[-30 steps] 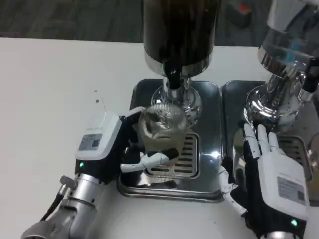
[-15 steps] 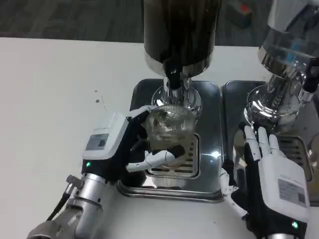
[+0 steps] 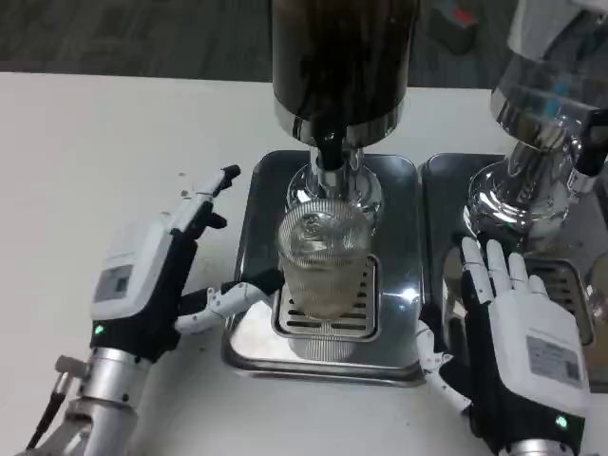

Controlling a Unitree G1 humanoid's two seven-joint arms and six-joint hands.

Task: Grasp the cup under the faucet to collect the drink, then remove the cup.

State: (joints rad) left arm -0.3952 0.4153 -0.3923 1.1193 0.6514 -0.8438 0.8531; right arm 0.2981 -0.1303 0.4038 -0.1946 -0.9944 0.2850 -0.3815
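A clear ribbed cup (image 3: 323,255) stands upright on the drip grate (image 3: 353,318) of the steel tray (image 3: 394,356), right below the black faucet (image 3: 330,150) of the dark drink dispenser (image 3: 340,62). My left hand (image 3: 161,271) is to the cup's left, off the cup, with fingers spread and nothing in it. My right hand (image 3: 513,337) rests open by the tray's right edge, fingers pointing away from me.
A second dispenser (image 3: 546,123) with a clear tank stands at the right on its own steel tray (image 3: 446,180). White table (image 3: 104,152) stretches to the left of the trays.
My left hand has let go of the cup and drawn back to the left, fingers spreading. The cup stays under the faucet. The right hand has barely moved.
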